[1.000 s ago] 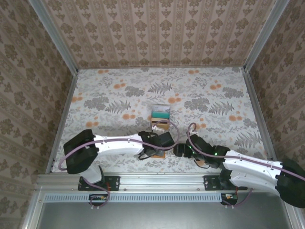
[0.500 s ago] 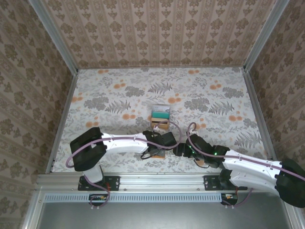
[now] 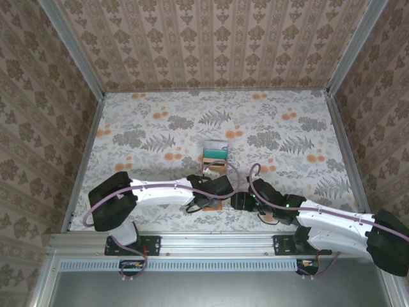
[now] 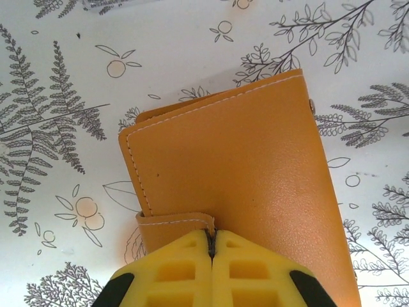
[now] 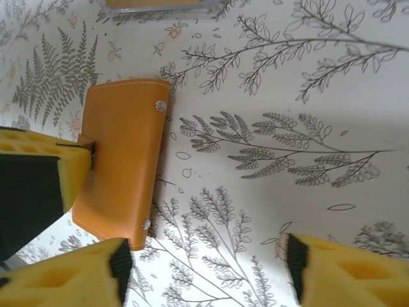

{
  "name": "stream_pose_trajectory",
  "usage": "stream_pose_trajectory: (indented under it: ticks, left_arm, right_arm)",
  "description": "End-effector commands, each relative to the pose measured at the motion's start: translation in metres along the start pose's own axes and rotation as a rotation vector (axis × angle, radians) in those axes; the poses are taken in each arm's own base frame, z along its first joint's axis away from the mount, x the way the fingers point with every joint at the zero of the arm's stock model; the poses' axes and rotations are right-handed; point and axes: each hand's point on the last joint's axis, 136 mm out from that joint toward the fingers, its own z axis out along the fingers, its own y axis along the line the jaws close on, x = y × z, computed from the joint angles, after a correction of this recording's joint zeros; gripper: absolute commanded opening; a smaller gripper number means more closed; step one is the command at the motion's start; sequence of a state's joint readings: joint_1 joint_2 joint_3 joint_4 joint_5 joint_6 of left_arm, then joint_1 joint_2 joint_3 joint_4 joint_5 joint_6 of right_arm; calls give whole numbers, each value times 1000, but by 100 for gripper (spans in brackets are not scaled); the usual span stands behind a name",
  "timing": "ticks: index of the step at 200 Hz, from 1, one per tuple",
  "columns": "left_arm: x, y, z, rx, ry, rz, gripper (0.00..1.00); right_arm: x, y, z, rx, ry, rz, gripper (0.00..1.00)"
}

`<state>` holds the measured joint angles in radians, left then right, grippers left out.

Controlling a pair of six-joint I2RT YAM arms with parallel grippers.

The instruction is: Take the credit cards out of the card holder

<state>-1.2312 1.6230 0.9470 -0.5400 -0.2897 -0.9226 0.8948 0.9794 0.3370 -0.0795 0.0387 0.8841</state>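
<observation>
From the left, pinches fully shut with the left gripper on the small closing tab of the card holder, folded flat on the floral table close to the arm bases, long axis crosswise to those fingers, snap edge turned away from them. Beyond, toward the far wall, leaves a teal card lying well apart. On the right, hangs the right gripper wide and empty just beside the holder's corner, probably the handier jaws for lifting the cover
</observation>
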Motion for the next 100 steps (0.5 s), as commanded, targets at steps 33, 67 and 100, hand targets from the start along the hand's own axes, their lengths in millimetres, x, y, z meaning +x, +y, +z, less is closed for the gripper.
stream_pose_trajectory:
  ticks: [33,67,100]
  left_arm:
    - [-3,7,-12,150,-70,-101,0]
    - [-1,8,-12,168,-75,-114,0]
    - [0,8,-11,176,-76,-119,0]
  right_arm:
    - [-1,43,18,-140,62,12,36]
    - [0,65,32,-199,118,30,52]
    - [-3,77,39,-234,132,46,51]
